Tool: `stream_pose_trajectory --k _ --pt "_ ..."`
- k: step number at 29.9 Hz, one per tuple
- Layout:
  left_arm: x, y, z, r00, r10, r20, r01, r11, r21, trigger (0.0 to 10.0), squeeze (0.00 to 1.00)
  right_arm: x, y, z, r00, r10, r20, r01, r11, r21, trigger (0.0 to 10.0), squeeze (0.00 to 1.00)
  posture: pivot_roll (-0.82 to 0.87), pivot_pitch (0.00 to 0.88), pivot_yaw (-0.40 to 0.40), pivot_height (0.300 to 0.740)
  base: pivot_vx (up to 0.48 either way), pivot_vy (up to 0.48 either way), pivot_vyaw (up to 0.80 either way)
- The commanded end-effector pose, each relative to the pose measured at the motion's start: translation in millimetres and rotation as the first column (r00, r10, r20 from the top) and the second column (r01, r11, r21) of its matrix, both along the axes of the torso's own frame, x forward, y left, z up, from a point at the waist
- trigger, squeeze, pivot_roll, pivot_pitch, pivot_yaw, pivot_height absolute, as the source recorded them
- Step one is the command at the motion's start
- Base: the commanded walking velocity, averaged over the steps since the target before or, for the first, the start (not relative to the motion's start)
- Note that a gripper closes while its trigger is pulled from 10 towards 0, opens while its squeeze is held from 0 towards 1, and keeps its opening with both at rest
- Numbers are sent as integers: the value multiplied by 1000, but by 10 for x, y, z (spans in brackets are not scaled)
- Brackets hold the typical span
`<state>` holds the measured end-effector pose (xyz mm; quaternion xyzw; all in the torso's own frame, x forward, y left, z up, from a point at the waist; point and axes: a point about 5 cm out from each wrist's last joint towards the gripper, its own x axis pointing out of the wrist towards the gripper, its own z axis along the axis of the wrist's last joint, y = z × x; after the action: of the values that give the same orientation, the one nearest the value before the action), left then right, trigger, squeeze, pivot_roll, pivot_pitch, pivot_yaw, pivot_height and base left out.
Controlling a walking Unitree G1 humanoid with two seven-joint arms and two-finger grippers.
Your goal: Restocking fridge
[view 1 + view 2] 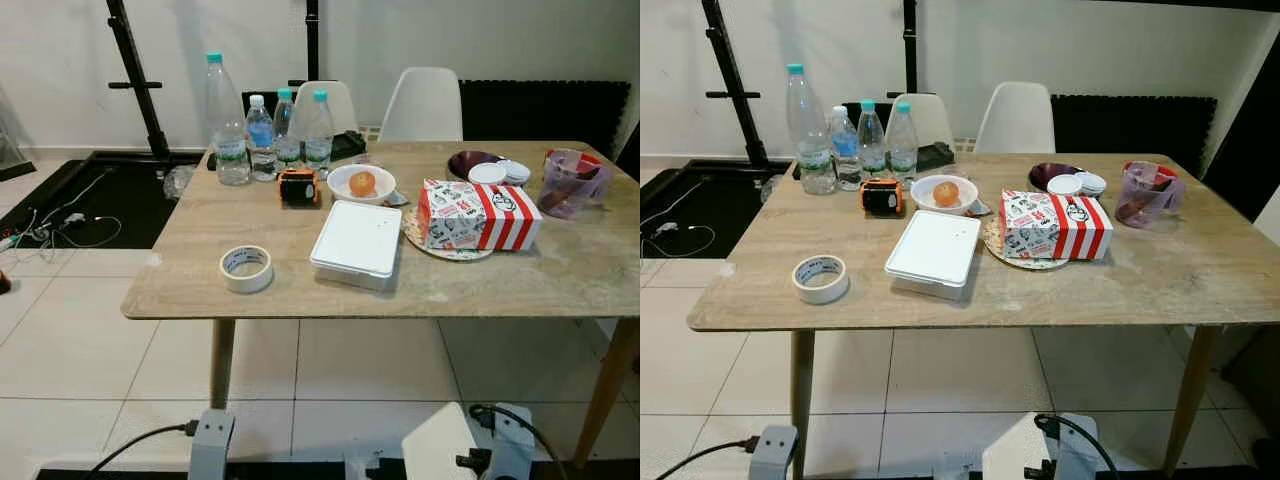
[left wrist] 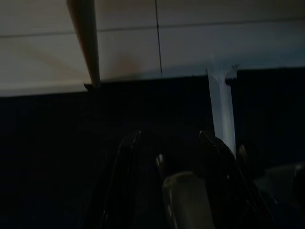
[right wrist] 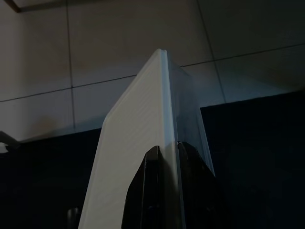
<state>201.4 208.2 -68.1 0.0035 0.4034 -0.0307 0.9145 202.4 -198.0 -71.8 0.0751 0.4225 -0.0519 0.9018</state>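
A wooden table (image 1: 560, 275) stands before me. On it lie a white lidded box (image 1: 357, 240), a red-and-white striped carton (image 1: 478, 215) and a white bowl holding an orange (image 1: 362, 183). Several water bottles (image 1: 262, 135) stand at the far left. My right gripper (image 3: 167, 148) hangs low over the floor tiles, shut on the rim of a white plastic container (image 3: 138, 143), which also appears at the bottom of the left eye view (image 1: 440, 445). My left gripper (image 2: 169, 138) hangs in shadow, its fingers apart with nothing between them.
A roll of tape (image 1: 246, 268) lies near the table's left front corner. An orange-black device (image 1: 298, 187), a purple jug (image 1: 566, 183) and stacked white lids (image 1: 500, 172) sit farther back. Two white chairs (image 1: 422, 103) stand behind. Cables (image 1: 60, 225) trail on the left floor.
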Motion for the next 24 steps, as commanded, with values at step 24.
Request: stream_pose_trajectory --k 24 --pt "-136 -159 -103 998 -24 -56 23 999 -23 10000 0 -39 -74 -7 999 49 -14 -50 996 -77 10000 0 -8 0 -18 740 0 -345 0"
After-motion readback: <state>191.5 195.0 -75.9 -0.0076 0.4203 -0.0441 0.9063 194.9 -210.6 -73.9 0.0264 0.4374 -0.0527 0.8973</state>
